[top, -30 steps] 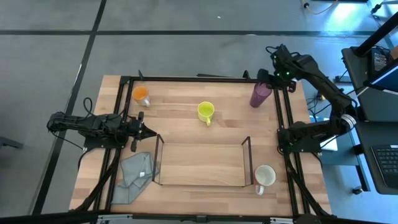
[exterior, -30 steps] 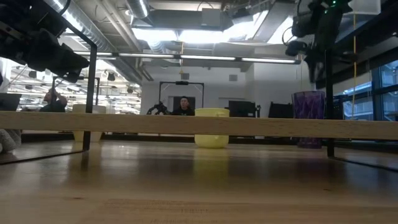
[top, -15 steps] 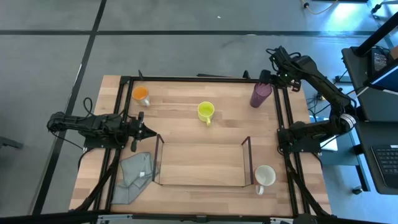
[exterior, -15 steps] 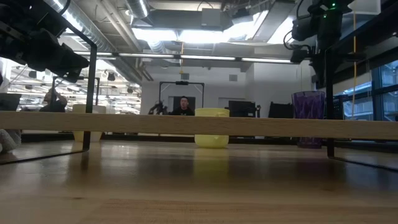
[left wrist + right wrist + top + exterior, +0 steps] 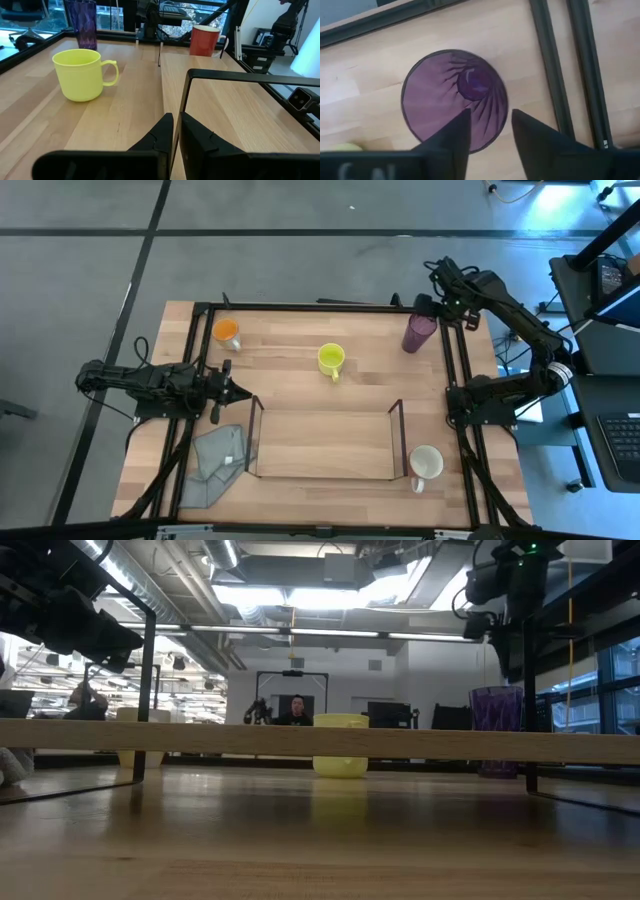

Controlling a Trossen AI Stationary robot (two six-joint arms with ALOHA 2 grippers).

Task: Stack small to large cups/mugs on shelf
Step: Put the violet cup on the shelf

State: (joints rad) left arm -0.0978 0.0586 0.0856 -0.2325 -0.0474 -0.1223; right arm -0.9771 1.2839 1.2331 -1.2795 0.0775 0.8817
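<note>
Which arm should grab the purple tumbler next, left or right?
Right. The right gripper hangs open directly above the purple tumbler at the table's far right corner, looking down into it. The left gripper is shut and sits low at the left edge by the shelf, well away.

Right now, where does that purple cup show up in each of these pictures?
High view: the purple tumbler stands at the table's far right corner, under the right gripper.
Low view: at the right, behind the shelf's edge.
Left wrist view: top left.
Right wrist view: seen from above, filling the middle.
Shared landmark: the yellow mug, beside it.
</note>
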